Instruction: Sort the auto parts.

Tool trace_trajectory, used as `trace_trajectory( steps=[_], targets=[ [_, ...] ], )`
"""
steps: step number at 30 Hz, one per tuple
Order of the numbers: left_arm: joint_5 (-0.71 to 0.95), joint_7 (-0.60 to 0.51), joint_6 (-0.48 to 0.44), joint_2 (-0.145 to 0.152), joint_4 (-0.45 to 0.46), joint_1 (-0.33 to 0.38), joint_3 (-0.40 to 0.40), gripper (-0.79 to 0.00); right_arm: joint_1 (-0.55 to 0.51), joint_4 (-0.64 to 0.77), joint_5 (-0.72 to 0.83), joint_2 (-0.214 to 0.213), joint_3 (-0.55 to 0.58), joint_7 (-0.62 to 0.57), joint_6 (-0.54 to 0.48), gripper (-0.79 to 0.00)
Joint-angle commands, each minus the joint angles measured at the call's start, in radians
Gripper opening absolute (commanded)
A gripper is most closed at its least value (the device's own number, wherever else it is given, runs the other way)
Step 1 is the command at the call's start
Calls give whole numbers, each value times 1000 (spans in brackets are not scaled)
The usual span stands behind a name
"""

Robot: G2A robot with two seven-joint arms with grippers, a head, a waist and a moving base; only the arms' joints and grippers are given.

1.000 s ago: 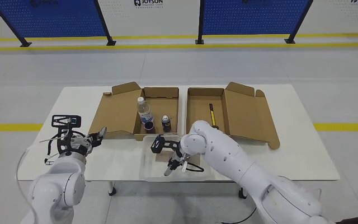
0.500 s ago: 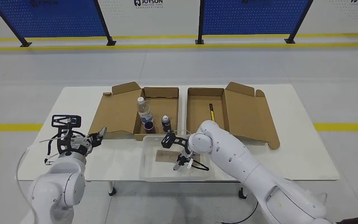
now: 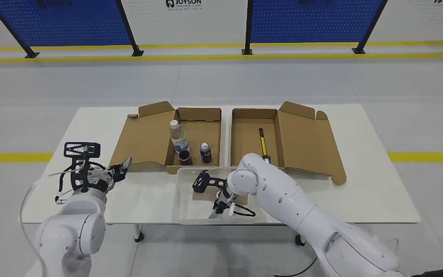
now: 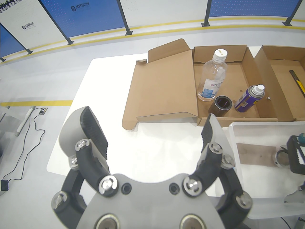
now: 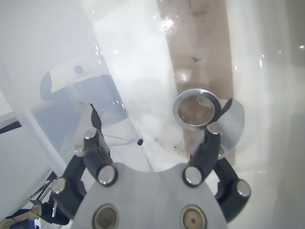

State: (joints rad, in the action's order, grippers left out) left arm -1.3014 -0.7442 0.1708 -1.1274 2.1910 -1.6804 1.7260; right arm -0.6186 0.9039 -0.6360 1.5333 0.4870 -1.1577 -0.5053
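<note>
Over at the table's [image 3: 104, 138] front-left corner, the left pincer [image 4: 147, 117] hangs above the bare top with its fingers spread wide and nothing between them. Next, toward the far edge, sits the left box [image 3: 208, 119], its flap folded out flat to the left. In it a clear bottle [image 3: 178, 135] stands upright, a black cup [image 3: 184, 156] stands upright at the near wall just beside the bottle's base, and a can [image 3: 205, 151] stands close to the cup's right. At the middle of the front edge is the bin [image 3: 183, 204], its far rim just in front of that box. The right pincer [image 5: 160, 107] is down inside it, fingers spread. A metal ring [image 5: 194, 109] lies flat on the bin's floor between them, close against one finger, half over a brown sheet [image 5: 197, 36] on the bin's bottom. The right box [image 3: 246, 149] follows, with a slim tool [image 3: 263, 142] lying along its floor.
</note>
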Motion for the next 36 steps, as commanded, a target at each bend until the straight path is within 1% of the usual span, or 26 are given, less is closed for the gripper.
trace_trajectory(
  steps=[1, 6, 8, 11, 13, 14, 15, 17, 19, 27, 34, 36],
  targets=[
    [0, 0, 0, 0, 0, 0, 0, 0, 7, 7, -2, 2, -2, -6, 6, 0],
    [0, 0, 0, 0, 0, 0, 0, 0, 34, 32, -43, -4, 17, -5, 52, 0],
    [0, 0, 0, 0, 0, 0, 0, 0, 40, 38, -59, -9, 24, -18, 66, -37],
    [0, 0, 0, 0, 0, 0, 0, 0, 43, 50, -82, -14, 26, -46, 82, -68],
    [0, 0, 0, 0, 0, 0, 0, 0, 42, 56, -84, -15, 27, -58, 91, -114],
    [0, 0, 0, 0, 0, 0, 0, 0, 42, 60, -89, -15, 26, -68, 96, -148],
    [0, 0, 0, 0, 0, 0, 0, 0, 43, 63, -95, -15, 24, -73, 101, -206],
    [0, 0, 0, 0, 0, 0, 0, 0, 45, 65, -109, -14, 20, -82, 108, -394],
    [0, 0, 0, 0, 0, 0, 0, 0, 46, 66, -117, -13, 17, -85, 112, -416],
    [0, 0, 0, 0, 0, 0, 0, 0, 51, 31, -125, -2, 7, -75, 106, -416],
    [0, 0, 0, 0, 0, 0, 0, 0, 61, -11, -138, 19, -14, -48, 104, -419],
    [0, 0, 0, 0, 0, 0, 0, 0, 65, -22, -144, 26, -22, -38, 106, -431]
  ],
)
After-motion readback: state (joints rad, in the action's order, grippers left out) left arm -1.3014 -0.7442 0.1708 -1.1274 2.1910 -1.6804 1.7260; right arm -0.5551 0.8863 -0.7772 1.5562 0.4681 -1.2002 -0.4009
